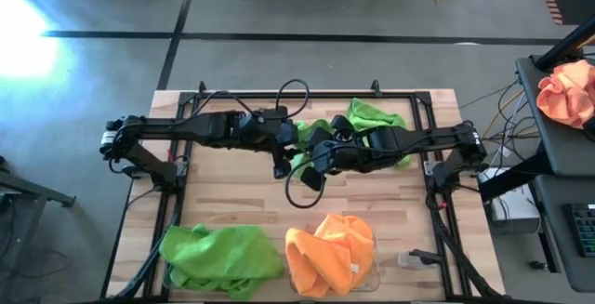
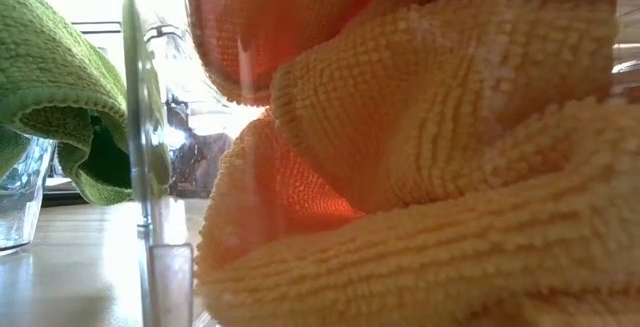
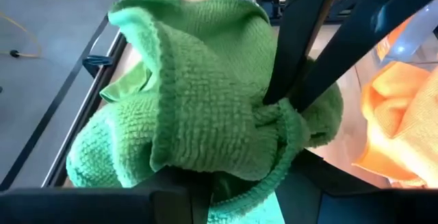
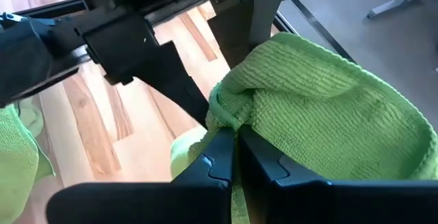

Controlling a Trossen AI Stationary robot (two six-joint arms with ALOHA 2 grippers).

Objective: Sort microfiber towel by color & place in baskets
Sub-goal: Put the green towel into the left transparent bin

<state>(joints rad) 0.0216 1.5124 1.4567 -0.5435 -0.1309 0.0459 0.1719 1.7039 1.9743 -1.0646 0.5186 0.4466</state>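
A bright lime-green fuzzy microfiber towel (image 1: 372, 118) hangs bunched in the air above the far middle of the wooden slatted tabletop (image 1: 242, 202), its long axis running roughly across the tabletop from the centre toward the right arm's side. The left tool (image 1: 296, 152) and the right tool (image 1: 321, 146) meet over its inner end, both arms stretched in from the sides. The high view shows the near edge: a second lime-green towel heap (image 1: 223, 257) at the near left and a bright orange towel heap (image 1: 325, 253) in a clear plastic rectangular basket (image 1: 370, 248) at the near middle. The low view fills with that orange cloth behind the clear wall, green cloth draped beside it. The left wrist view shows the right tool's fingers (image 3: 301, 80) pinching a fold of the green towel; the left tool is partly open. The right wrist view shows the right tool's own fingers (image 4: 226, 155) pressed together on a ridge of the green cloth, with the left tool just beside.
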